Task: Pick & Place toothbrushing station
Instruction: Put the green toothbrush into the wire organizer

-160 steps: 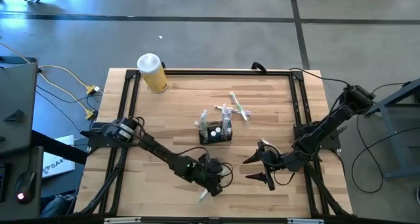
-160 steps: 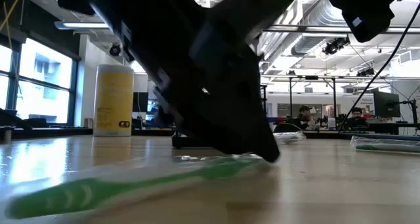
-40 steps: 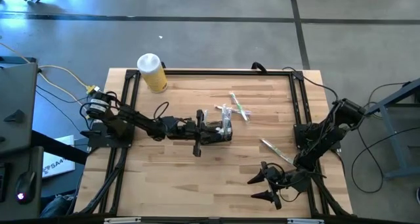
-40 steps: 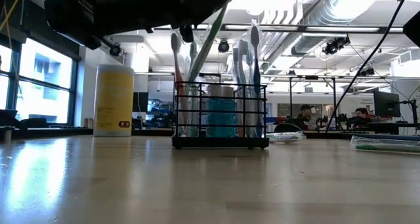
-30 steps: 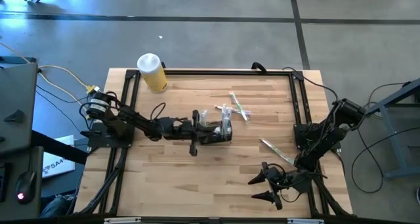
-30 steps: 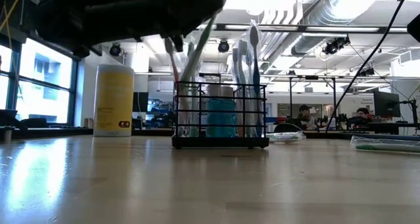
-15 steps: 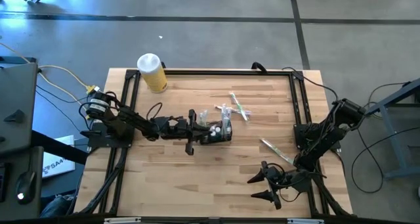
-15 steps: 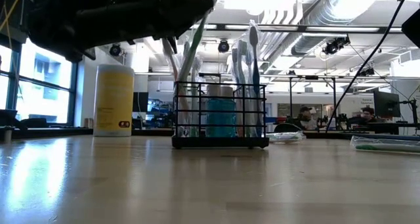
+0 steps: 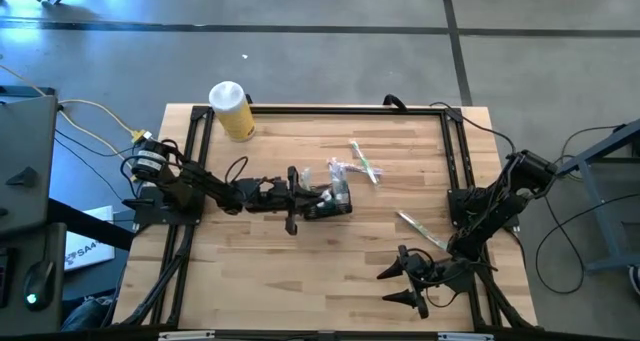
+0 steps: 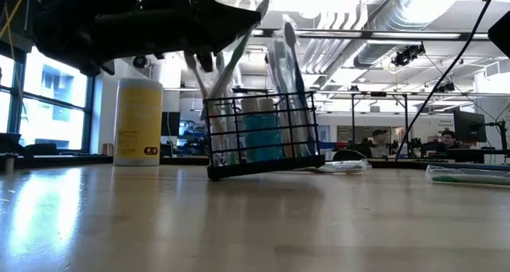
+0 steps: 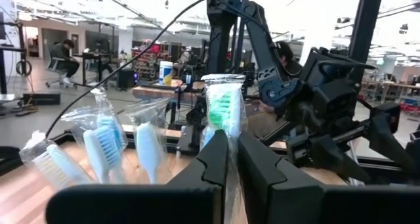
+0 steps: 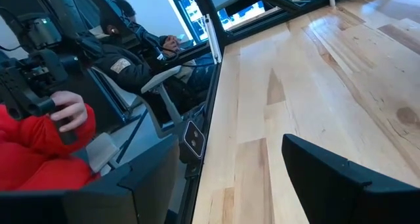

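Counter [image 9: 300,261]: pale wood planks, smooth, slight sheen in low view. Toothbrushing station [image 10: 263,136]: thin black wire grid, matt metal look. Toothbrushes [image 11: 98,148] inside: plastic handles, bristle heads in clear crinkly glossy wrappers. Green toothbrush [image 11: 223,112]: soft bristles, also wrapped. Left hand [image 11: 231,175]: dark matt plastic fingers. Yellow canister [image 10: 138,120]: smooth, white plastic lid. Floor [image 9: 320,61]: grey, dull concrete look.

We see the toothbrushing station [image 9: 331,203] near the middle of the table [image 9: 250,281], tilted with one edge lifted, the left gripper [image 9: 303,200] at its left side, loose toothbrushes [image 9: 362,164] behind it, a cylinder [image 9: 231,111] at the far left corner, and the right gripper [image 9: 393,284] near the front right.
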`<control>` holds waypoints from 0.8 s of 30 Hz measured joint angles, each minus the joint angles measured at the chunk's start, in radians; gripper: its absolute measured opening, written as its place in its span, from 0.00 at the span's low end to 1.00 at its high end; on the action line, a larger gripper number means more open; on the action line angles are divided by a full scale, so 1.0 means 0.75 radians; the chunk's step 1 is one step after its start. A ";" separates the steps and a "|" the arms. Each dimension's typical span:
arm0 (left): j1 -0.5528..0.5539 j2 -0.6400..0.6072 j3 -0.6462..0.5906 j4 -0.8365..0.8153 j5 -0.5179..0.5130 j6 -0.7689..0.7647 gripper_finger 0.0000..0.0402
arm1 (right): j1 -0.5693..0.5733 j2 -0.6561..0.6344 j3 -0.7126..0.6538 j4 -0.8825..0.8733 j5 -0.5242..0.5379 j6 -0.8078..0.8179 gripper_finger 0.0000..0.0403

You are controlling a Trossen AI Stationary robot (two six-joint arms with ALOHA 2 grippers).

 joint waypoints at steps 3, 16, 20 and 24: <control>0.000 0.002 0.021 -0.008 0.006 0.000 0.04 | 0.000 0.000 0.000 0.000 0.000 0.000 0.65; 0.000 0.001 0.128 -0.011 0.048 0.035 0.04 | 0.000 0.000 0.000 -0.001 0.000 0.000 0.65; 0.000 0.001 0.165 -0.116 0.050 0.031 0.04 | 0.000 0.000 0.000 0.000 0.000 0.000 0.65; 0.000 0.001 0.182 -0.201 0.051 0.031 0.04 | 0.000 0.000 0.000 0.000 0.000 -0.005 0.65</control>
